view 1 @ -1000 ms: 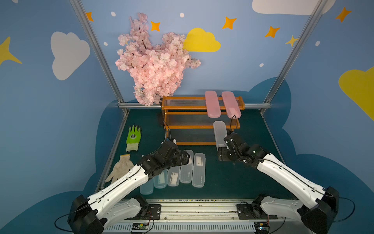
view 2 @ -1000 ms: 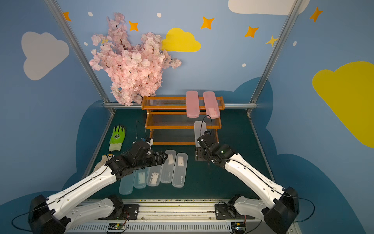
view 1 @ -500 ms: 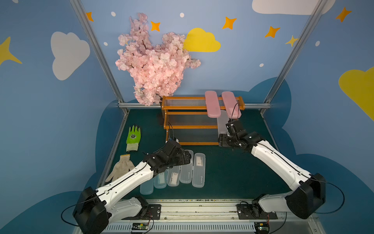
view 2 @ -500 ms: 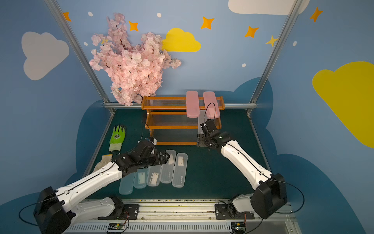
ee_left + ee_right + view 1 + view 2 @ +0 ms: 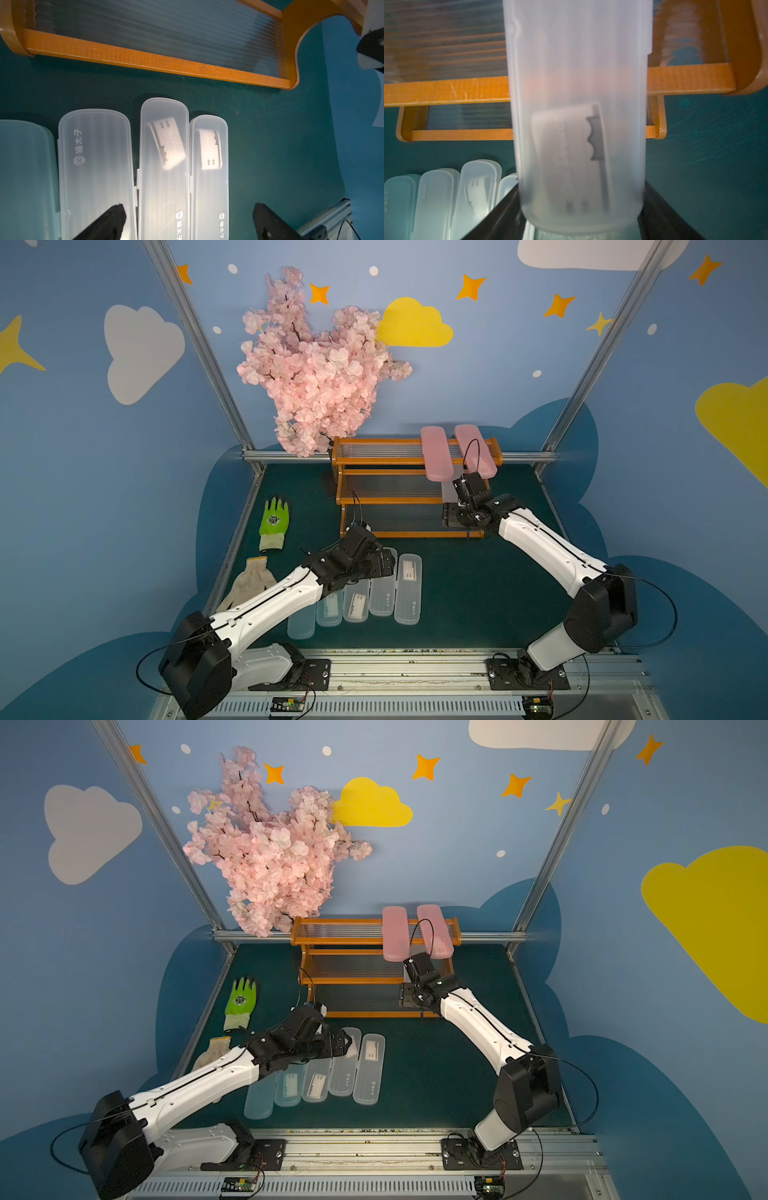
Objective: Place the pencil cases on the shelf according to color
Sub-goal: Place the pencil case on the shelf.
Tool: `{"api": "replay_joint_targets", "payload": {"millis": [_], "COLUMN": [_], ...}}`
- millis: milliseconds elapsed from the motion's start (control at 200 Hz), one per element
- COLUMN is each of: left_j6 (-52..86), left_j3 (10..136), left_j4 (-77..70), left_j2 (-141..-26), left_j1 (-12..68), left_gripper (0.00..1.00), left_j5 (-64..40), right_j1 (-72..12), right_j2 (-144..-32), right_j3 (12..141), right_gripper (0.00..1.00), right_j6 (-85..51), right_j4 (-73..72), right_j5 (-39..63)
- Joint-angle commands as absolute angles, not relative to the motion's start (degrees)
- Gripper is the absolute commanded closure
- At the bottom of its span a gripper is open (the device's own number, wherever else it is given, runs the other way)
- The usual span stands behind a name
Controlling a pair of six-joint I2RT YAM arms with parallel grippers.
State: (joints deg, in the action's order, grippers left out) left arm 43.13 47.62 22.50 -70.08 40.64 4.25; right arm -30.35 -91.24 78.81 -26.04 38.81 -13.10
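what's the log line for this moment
right pincer: shut on clear case, at shelf front | left pincer: open over clear cases on mat | top tier: two pink cases

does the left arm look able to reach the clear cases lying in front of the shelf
Likely yes: the left gripper hangs open just above that row, with two labelled clear cases between its fingers and nothing lying on them.

We see blue walls [image 5: 498,377], white clouds [image 5: 141,352], orange stars [image 5: 469,286]. We note metal frame posts [image 5: 202,348], pink blossom branch [image 5: 320,377], dark green mat [image 5: 478,593].
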Motion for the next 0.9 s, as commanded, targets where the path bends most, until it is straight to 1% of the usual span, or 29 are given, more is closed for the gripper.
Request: {"api": "replay_joint_targets", "payload": {"millis": [0,55,135,250,501,766,836,896], "left_j6": [41.9,41.8,41.8,41.8,42.3,43.8,44.4,45.2], "left_j3": [49.0,48.9,48.8,48.5,46.6,42.9,41.8,40.4], "left_j4": [21.5,21.4,22.0,23.2,27.4,35.1,36.9,37.9], "left_j2": [-70.7,-70.6,-70.3,-68.9,-61.7,-51.5,-50.0,-49.0], "left_j1": [40.4,40.1,39.8,39.7,39.4,38.4,38.3,38.3], "left_gripper": [0.0,0.0,0.0,0.0,0.0,0.0,0.0,0.0], "left_j5": [3.3,2.7,2.3,2.2,4.6,7.6,7.2,6.6], "right_j1": [-29.8,-29.8,-29.7,-29.8,-30.0,-30.8,-32.0,-34.1], "right_j2": [-92.9,-93.4,-93.7,-92.6,-85.6,-75.7,-72.8,-70.1], "right_j3": [81.8,82.9,84.2,85.1,82.3,72.2,68.8,65.2], "right_gripper": [0.27,0.2,0.13,0.07,0.04,0.04,0.05,0.08], "right_j6": [-26.1,-26.6,-28.0,-28.7,-28.7,-32.8,-34.8,-38.4], "right_j4": [39.4,40.5,42.5,44.4,46.7,47.9,47.9,47.7], "right_j5": [-15.1,-15.0,-14.9,-13.7,-9.5,-6.8,-6.5,-8.1]}}
